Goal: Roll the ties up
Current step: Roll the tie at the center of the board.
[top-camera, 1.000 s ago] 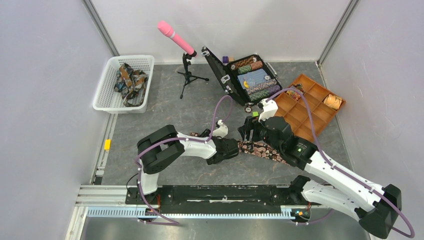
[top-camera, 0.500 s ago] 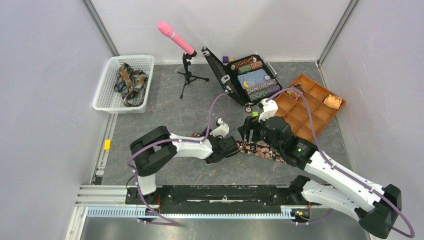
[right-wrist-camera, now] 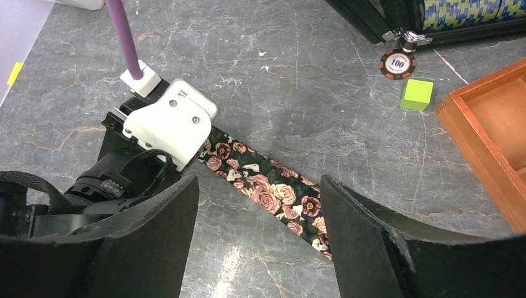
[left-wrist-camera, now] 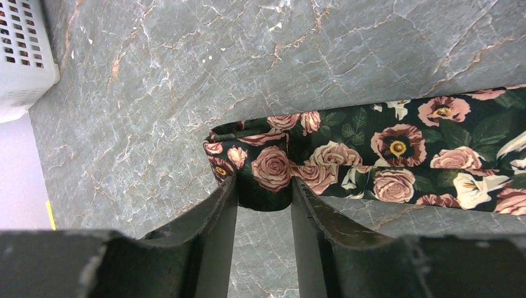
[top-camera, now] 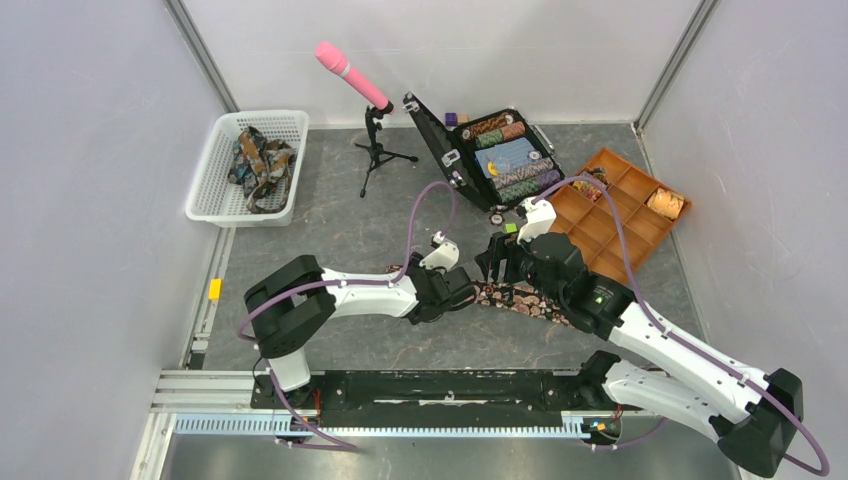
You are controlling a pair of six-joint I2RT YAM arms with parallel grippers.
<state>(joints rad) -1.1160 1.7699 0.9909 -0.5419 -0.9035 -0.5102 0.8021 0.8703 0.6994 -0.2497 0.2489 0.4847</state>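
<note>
A dark tie (top-camera: 512,297) with a pink rose print lies as a flat strip on the grey table between my two grippers. My left gripper (top-camera: 466,292) is shut on its folded left end. In the left wrist view the fingers (left-wrist-camera: 218,211) pinch the doubled-over end of the tie (left-wrist-camera: 397,146). My right gripper (top-camera: 497,262) is open and empty, hovering over the strip. In the right wrist view the tie (right-wrist-camera: 273,189) runs diagonally between its spread fingers (right-wrist-camera: 347,217), with the left gripper's white wrist housing (right-wrist-camera: 173,121) at the strip's upper end.
A white basket (top-camera: 215,190) at the back left holds more ties (top-camera: 258,160). A pink microphone (top-camera: 352,76) stands on a tripod. An open case (top-camera: 440,140) of poker chips and a wooden tray (top-camera: 605,235) holding a tan coil (top-camera: 665,203) are at the back right. A loose chip (right-wrist-camera: 397,63) and a green cube (right-wrist-camera: 416,94) lie nearby.
My left arm has stretched out, its elbow swinging left, and its gripper has shifted slightly right with the tie's end. The right arm has not moved.
</note>
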